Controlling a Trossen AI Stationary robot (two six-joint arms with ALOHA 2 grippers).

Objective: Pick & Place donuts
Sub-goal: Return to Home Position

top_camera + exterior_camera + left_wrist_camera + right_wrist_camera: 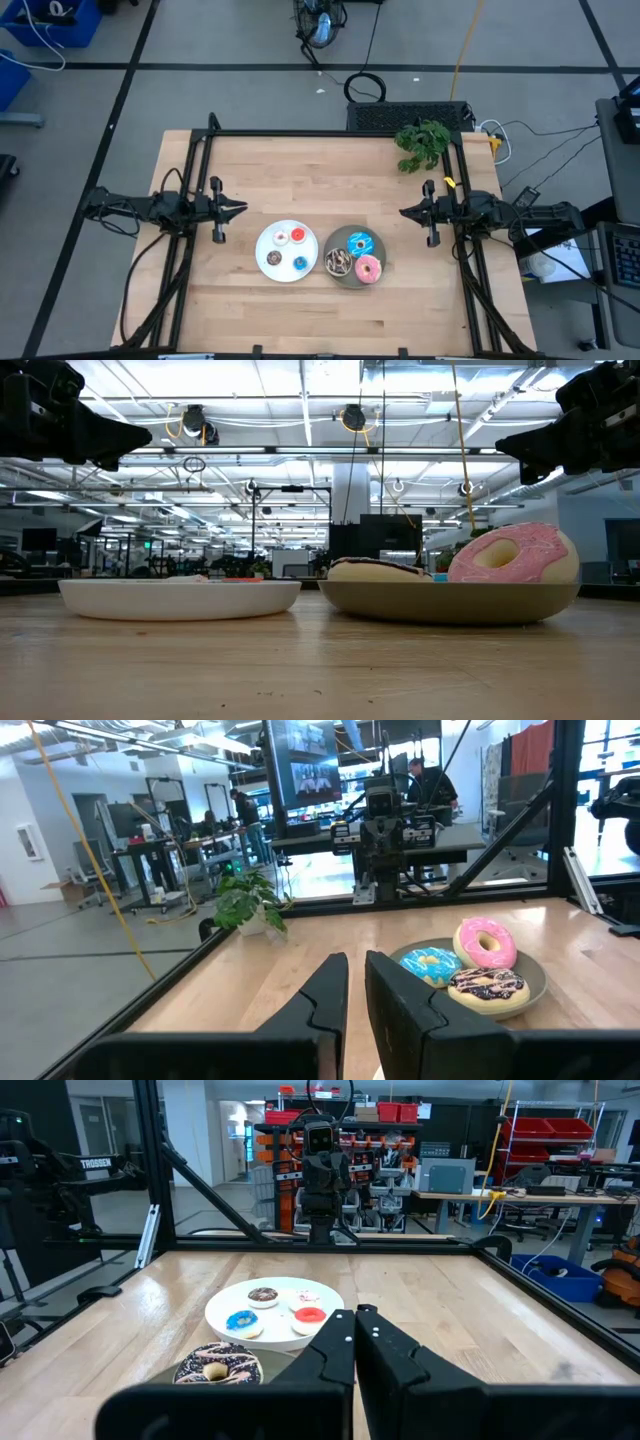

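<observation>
While both arms sit at opposite sides of the table (pixel 300 170), the left gripper (pixel 238 209) has its fingers pressed nearly together, only a sliver between them and nothing held. The right gripper (pixel 404 212) is closed tip to tip, likewise empty. Each points inward at the other across the wood, and the low view shows them raised off the surface.

Between them, a little nearer the front edge, lie two plates just beside each other: the white plate (pixel 262 240) on the left gripper's side, the grey plate (pixel 347 281) on the right gripper's. On the white plate rest the red donut (pixel 298 236), white-pink donut (pixel 281 238), dark brown donut (pixel 274 259) and small blue donut (pixel 300 263). The grey plate carries the blue sprinkled donut (pixel 361 243), chocolate donut (pixel 338 262) and pink donut (pixel 368 269), the last one tilted. No donut lies on bare wood.

By my reading only the retreat is left, and it turns on one thing — the donuts lie diagonally forward and inward of each gripper, off its line, so pulling straight back should clear both plates.
</observation>
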